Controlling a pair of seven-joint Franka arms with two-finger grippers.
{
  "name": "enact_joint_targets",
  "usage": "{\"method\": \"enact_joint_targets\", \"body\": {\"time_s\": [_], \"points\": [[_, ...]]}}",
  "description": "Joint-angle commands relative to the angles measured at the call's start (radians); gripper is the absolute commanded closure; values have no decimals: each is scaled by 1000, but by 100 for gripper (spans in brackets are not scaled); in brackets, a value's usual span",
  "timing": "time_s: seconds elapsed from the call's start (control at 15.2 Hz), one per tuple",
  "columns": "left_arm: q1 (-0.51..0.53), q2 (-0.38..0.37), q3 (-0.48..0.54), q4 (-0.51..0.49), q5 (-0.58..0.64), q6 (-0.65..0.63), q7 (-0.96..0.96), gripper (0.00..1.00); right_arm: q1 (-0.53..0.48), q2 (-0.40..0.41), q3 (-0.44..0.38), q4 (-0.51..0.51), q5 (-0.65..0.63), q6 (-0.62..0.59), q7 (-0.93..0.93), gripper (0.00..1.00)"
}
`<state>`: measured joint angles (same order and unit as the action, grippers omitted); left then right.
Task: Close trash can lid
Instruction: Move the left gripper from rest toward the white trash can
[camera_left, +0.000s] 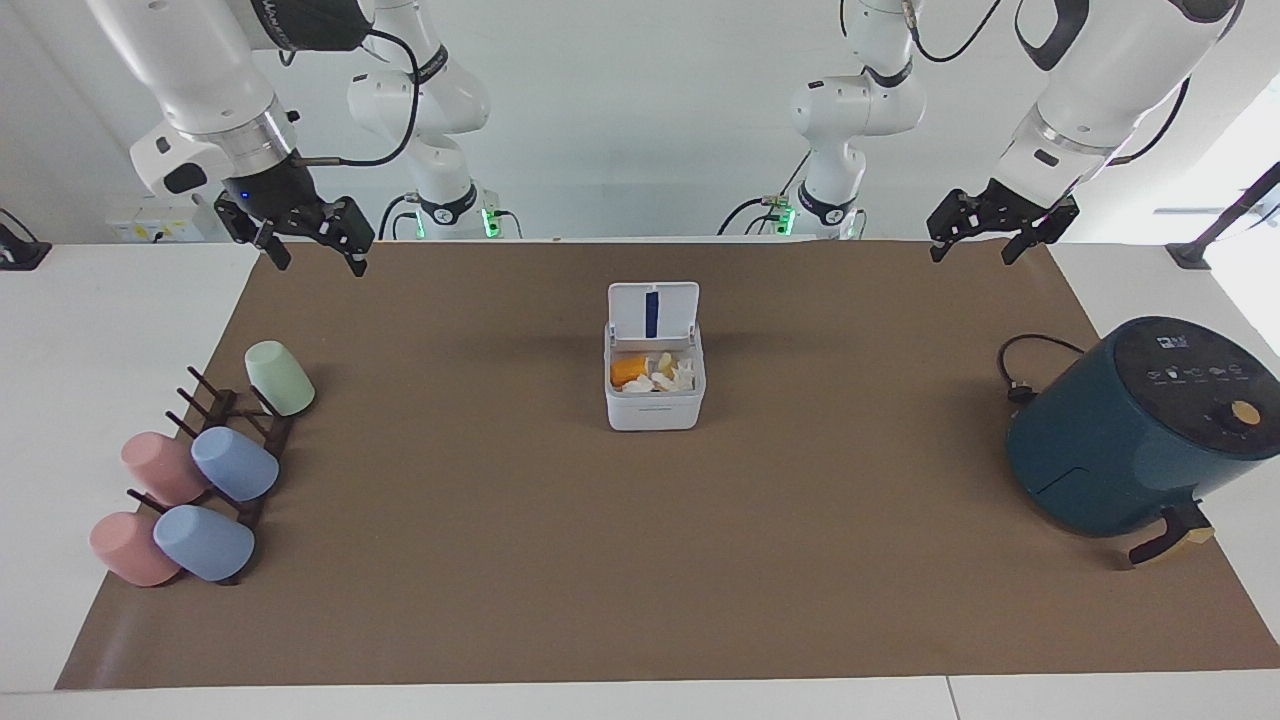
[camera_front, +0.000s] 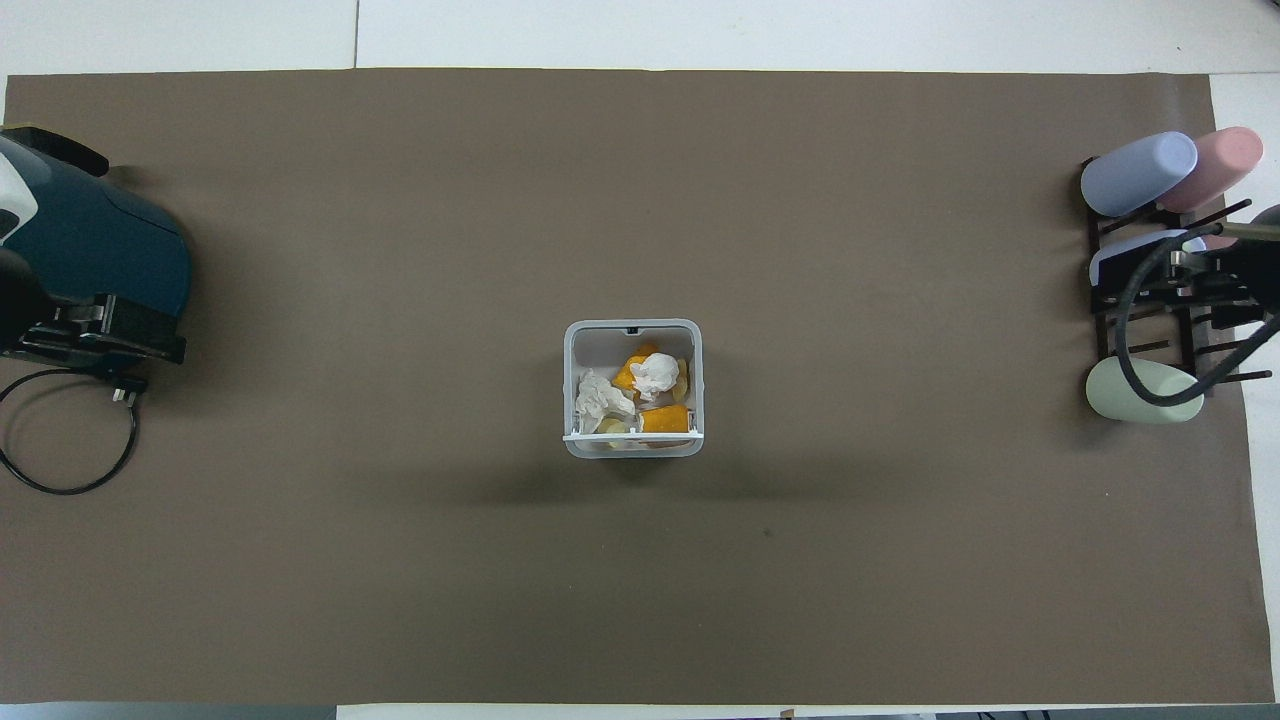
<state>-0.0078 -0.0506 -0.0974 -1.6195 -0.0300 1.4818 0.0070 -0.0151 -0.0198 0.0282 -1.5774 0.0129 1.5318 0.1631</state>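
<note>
The small white trash can (camera_left: 655, 410) stands in the middle of the brown mat, with orange scraps and crumpled white paper inside. Its lid (camera_left: 653, 312) stands upright on the hinge at the side nearer the robots, blue stripe showing. In the overhead view the trash can (camera_front: 633, 327) is open at the top and the lid (camera_front: 630, 437) shows edge-on. My right gripper (camera_left: 318, 255) hangs open and empty above the mat at the right arm's end. My left gripper (camera_left: 973, 255) hangs open and empty above the mat at the left arm's end. Both are well apart from the can.
A dark teal air fryer (camera_left: 1140, 430) with a black cord (camera_left: 1020, 370) stands at the left arm's end. A dark rack (camera_left: 240, 440) with several pastel cups (camera_left: 235, 465) lies at the right arm's end.
</note>
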Motion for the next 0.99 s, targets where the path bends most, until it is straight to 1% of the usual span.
{"method": "enact_joint_targets", "body": {"time_s": [0.0, 0.39, 0.53, 0.59, 0.72, 0.79, 0.92], "points": [[-8, -18, 5, -14, -10, 11, -4, 0, -6, -6, 2, -9, 1, 2, -14, 0], [-7, -18, 4, -16, -11, 15, -13, 0, -6, -6, 2, -9, 1, 2, -14, 0], [-32, -20, -2, -17, -13, 18, -76, 0, -6, -6, 2, -9, 1, 2, -14, 0], [-73, -26, -2, -31, -14, 25, -129, 14, -6, -6, 2, -9, 1, 2, -14, 0], [-164, -49, -4, -77, -16, 70, -275, 82, -6, -6, 2, -9, 1, 2, -14, 0], [-225, -67, -4, -117, -16, 101, -342, 100, -6, -6, 2, -9, 1, 2, -14, 0], [-352, -112, -4, -209, -18, 158, -465, 100, -6, -6, 2, -9, 1, 2, -14, 0]]}}
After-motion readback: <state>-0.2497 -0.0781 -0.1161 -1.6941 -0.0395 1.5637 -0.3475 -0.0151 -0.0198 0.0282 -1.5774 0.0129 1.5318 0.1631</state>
